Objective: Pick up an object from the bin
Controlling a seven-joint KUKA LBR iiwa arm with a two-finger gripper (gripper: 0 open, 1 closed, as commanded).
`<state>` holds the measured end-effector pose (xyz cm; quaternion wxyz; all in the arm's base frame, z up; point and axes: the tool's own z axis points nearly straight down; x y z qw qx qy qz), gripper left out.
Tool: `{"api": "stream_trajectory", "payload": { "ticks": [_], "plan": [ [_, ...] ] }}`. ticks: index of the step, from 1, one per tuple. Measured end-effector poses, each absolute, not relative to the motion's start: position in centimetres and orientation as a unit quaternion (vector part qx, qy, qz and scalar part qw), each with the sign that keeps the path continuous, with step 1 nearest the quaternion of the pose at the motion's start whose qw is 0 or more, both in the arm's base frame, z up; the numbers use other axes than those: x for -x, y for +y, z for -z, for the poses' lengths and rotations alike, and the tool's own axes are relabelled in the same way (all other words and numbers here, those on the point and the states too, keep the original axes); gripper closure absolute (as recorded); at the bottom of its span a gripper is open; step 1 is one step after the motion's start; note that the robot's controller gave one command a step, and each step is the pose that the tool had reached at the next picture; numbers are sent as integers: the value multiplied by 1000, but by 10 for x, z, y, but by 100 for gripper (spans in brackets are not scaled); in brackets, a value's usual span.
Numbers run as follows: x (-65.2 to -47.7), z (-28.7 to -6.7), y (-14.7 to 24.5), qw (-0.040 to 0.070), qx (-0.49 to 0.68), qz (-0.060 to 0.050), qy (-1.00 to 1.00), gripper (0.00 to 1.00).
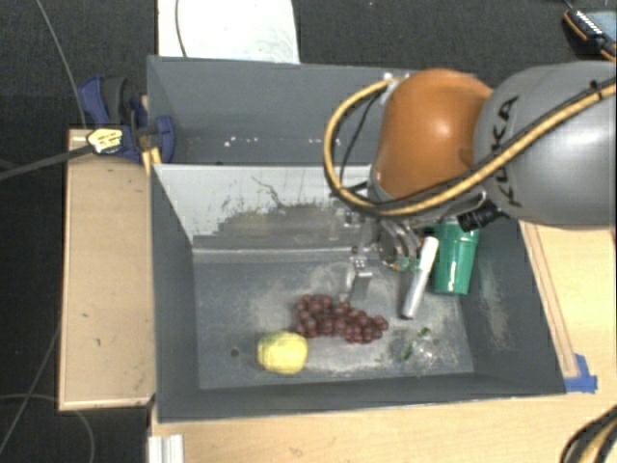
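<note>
Gripper (362, 278) hangs low over the bin (241, 287) floor; how wide it stands cannot be told. Grape bunch (337, 318) lies just beside it, toward the near wall, long axis across the view. Lemon (282, 352) lies farther off.

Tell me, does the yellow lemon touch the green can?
Apart. The camera view shows the lemon near the bin's front wall and the green can far right, with dark grapes and bare floor between them.
</note>
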<state>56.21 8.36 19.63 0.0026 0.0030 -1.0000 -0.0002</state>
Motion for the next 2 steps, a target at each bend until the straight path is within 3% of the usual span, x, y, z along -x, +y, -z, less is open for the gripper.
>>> {"api": "stream_trajectory", "payload": {
  "ticks": [1, 2],
  "plan": [
    [-564, -201, 83, -2, -1, 1, -1000, 0],
    [-524, -67, 56, 2, -15, 1, -1000, 0]
  ]
}}
